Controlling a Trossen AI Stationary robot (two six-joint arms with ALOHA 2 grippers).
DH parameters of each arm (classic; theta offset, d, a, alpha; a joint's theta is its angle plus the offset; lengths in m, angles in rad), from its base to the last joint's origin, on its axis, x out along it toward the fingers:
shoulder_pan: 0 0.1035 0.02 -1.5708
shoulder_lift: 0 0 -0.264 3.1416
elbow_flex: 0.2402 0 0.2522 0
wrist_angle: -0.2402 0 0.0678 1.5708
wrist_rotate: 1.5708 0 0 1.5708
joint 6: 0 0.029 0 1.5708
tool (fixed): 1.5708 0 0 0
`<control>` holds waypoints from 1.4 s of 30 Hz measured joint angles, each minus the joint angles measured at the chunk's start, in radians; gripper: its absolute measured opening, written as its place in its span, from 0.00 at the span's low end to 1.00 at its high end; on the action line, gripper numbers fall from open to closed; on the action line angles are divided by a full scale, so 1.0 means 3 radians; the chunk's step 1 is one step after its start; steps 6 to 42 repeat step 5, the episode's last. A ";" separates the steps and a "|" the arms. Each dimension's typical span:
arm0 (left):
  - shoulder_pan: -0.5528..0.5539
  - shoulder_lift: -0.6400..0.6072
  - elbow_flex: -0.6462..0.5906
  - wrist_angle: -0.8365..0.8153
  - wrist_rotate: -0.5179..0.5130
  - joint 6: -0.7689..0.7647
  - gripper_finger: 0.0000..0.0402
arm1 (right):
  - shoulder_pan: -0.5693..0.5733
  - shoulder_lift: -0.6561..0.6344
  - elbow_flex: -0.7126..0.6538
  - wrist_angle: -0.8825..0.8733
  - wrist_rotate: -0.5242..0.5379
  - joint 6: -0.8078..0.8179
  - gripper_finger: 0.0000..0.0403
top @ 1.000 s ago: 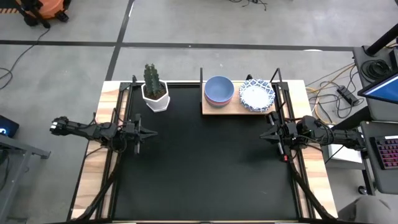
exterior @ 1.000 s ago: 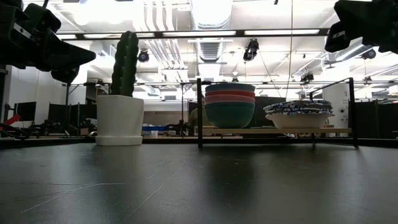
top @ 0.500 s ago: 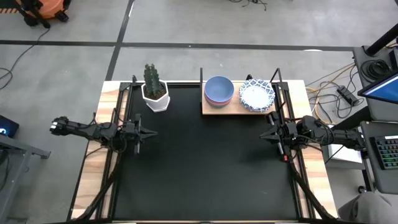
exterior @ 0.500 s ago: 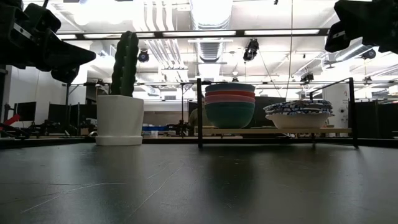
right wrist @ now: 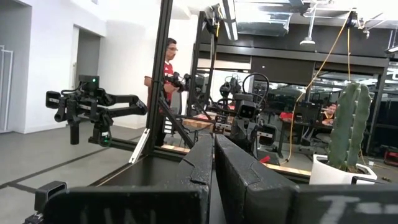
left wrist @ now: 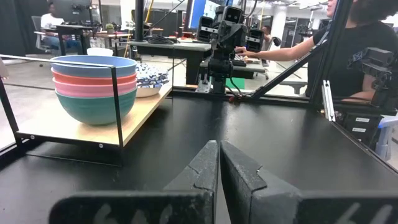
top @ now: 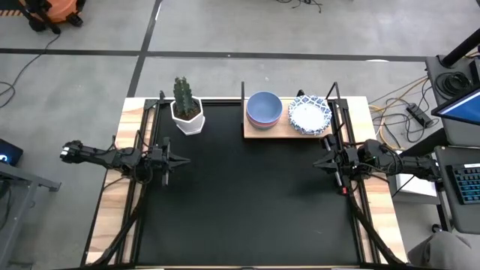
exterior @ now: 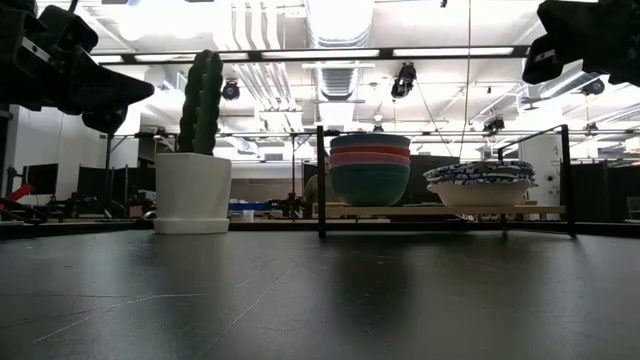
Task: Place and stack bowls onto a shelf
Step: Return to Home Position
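Change since earlier frames: none. Both arms, the bowls and the shelf sit just as they did a second ago.

- Left gripper [top: 178, 160]: at the left edge of the surface [top: 247, 210], pointing right, fingers pressed together, empty.
- Right gripper [top: 319, 163]: at the right edge, pointing left, fingers likewise together, empty.
- Shelf [top: 259, 133]: light-wood board with thin black posts, at the far edge, right of centre, long axis left to right. It lies far-right of the left gripper and far-left of the right gripper. The right arm is nearer.
- Plain stack [top: 264, 108]: left half of the shelf. Smooth, matte, deep round bowls, nested from the bottom up as green, pink, red, blue (order read from the low view).
- Patterned stack [top: 310, 114]: right half of the shelf, just beside the plain stack. Shallower, glossy white, blue-printed scalloped rims. The count in the stack cannot be told.
- Cactus pot [top: 187, 118]: white, faceted, far-left, apart from the shelf.

Judgement: no bowl remains on the surface, so stacking looks complete. Any remaining move is the arms settling, with nothing to reach for.
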 joint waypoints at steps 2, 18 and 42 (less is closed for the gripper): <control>0.0000 0.0000 0.0000 0.0000 0.0000 0.0000 0.00 | -0.0001 0.0000 0.0000 0.0000 0.0000 0.0000 0.02; 0.0000 0.0000 0.0000 0.0000 0.0000 0.0000 0.00 | 0.0000 0.0000 0.0000 0.0000 0.0000 0.0000 0.02; 0.0000 0.0000 0.0000 0.0000 0.0000 0.0000 0.00 | 0.0000 0.0000 0.0000 0.0000 0.0000 0.0000 0.02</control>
